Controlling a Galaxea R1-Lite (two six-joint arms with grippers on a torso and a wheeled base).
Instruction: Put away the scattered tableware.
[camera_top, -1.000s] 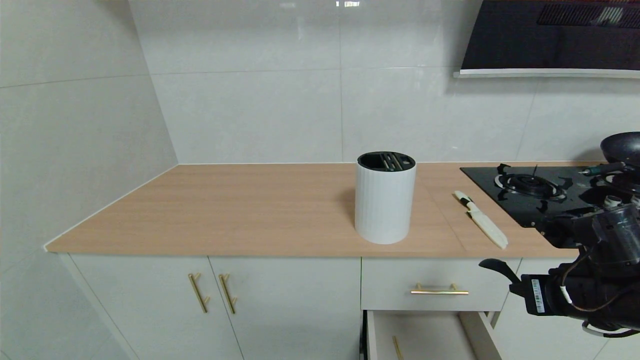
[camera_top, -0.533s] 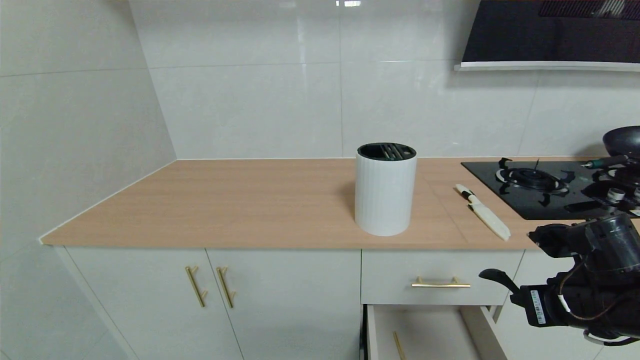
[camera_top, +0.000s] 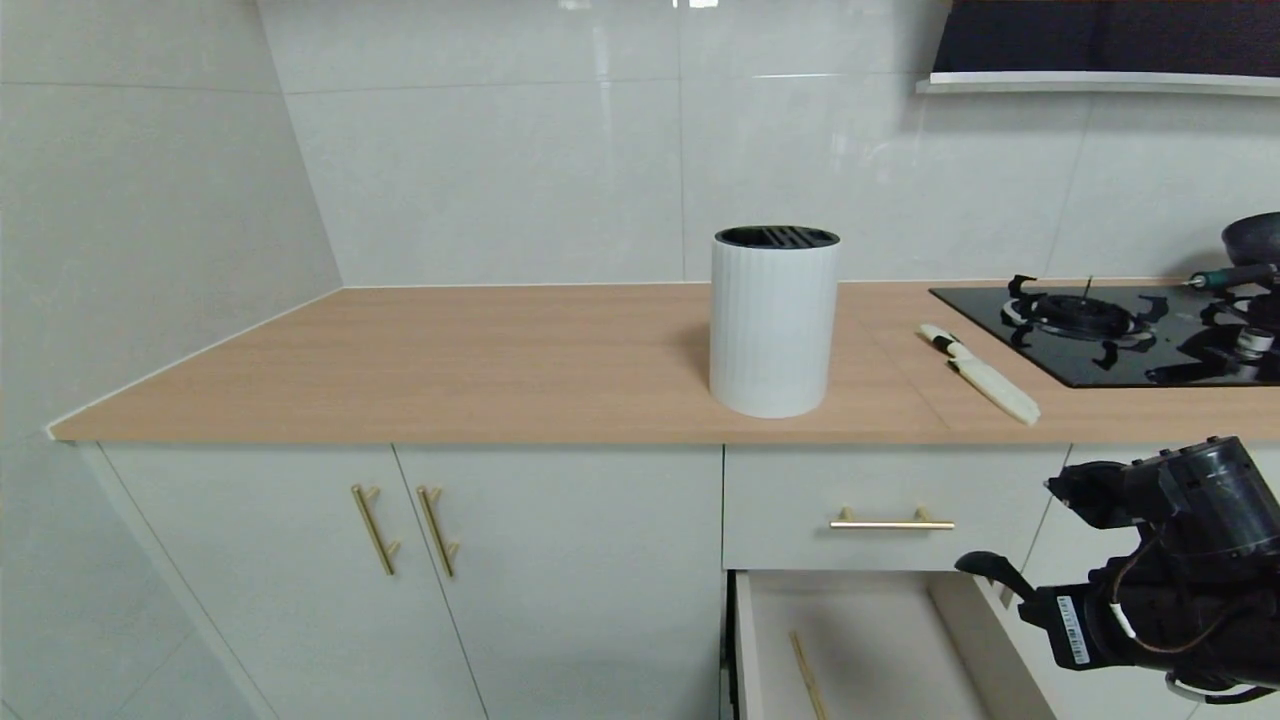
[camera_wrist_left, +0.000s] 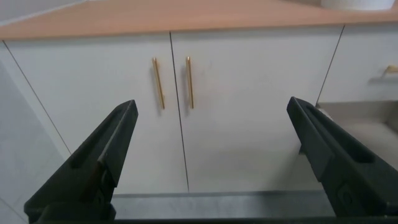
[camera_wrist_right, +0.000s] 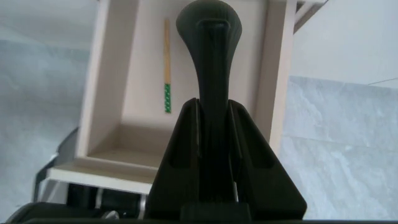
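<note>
My right gripper (camera_top: 1042, 603) hangs low at the right, over the open drawer (camera_top: 744, 640), shut on a black utensil (camera_top: 986, 566). In the right wrist view the black utensil (camera_wrist_right: 209, 37) juts out past the right gripper (camera_wrist_right: 211, 111) above the drawer (camera_wrist_right: 93, 87), where one wooden chopstick (camera_wrist_right: 166, 62) with a green end lies. That chopstick (camera_top: 808, 678) also shows in the head view. A cream knife (camera_top: 982, 376) lies on the counter, right of a white cylindrical holder (camera_top: 772, 325) with a black slotted top. My left gripper (camera_wrist_left: 211, 107) is open, facing cabinet doors.
A black gas stove (camera_top: 1100, 325) with a dark pan (camera_top: 1255, 240) takes up the counter's right end. A shut drawer with a gold handle (camera_top: 890, 521) sits above the open one. Two cabinet doors with gold handles (camera_wrist_left: 174, 83) stand to the left. A tiled wall closes the back.
The head camera has sunk lower, so the counter sits higher in the picture and more of the open drawer shows. My right gripper keeps hold of the black utensil.
</note>
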